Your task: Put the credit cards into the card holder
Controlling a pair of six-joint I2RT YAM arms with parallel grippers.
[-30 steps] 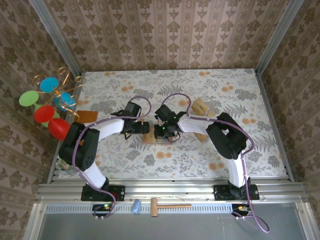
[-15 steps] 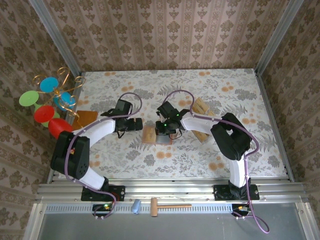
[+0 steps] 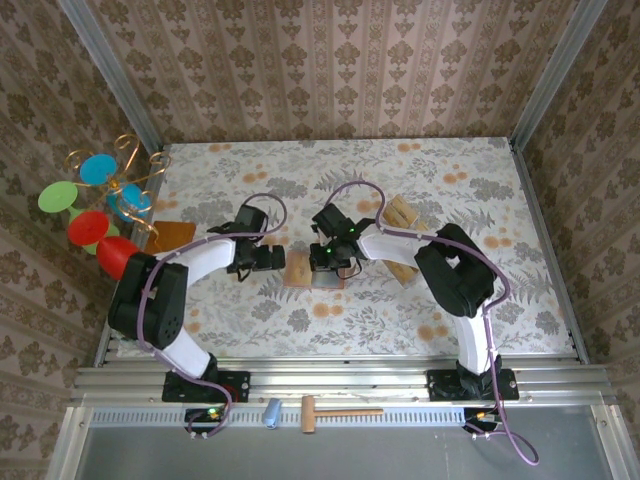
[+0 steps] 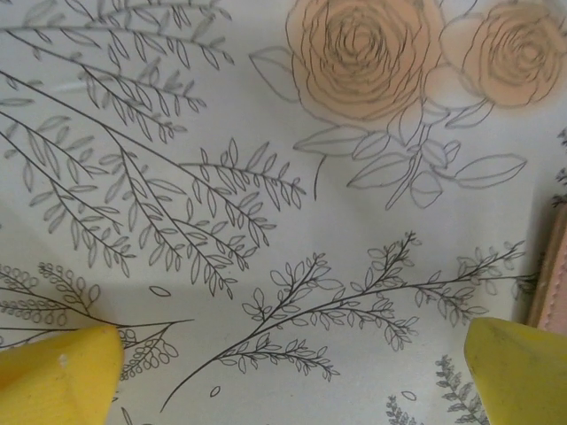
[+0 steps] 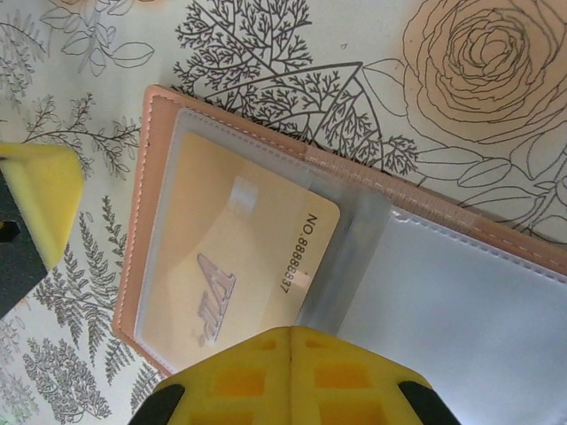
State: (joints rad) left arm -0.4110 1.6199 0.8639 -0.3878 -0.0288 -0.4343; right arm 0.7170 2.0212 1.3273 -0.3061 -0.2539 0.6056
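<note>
The card holder (image 5: 461,292) lies open on the flowered cloth, pink-edged with clear sleeves. One tan-gold credit card (image 5: 235,257) sits in its left sleeve. My right gripper (image 5: 291,335) is shut, its yellow pads pressed together just over the holder's middle fold. From above, the right gripper (image 3: 328,266) hangs over the holder (image 3: 298,272). My left gripper (image 3: 266,258) is open just left of it over bare cloth. Its yellow fingers (image 4: 58,372) stand wide apart, and the holder's edge (image 4: 551,274) shows at the right. More credit cards (image 3: 401,211) lie to the right.
An orange-brown board (image 3: 172,235) lies at the left edge beside a toy with coloured discs (image 3: 95,200). A wooden hammer (image 3: 340,411) and a blue cylinder (image 3: 271,412) rest on the front rail. Patterned walls enclose the table.
My left gripper has drawn back leftward from the holder's edge, still open. The right gripper has stayed shut over the holder, hardly moving.
</note>
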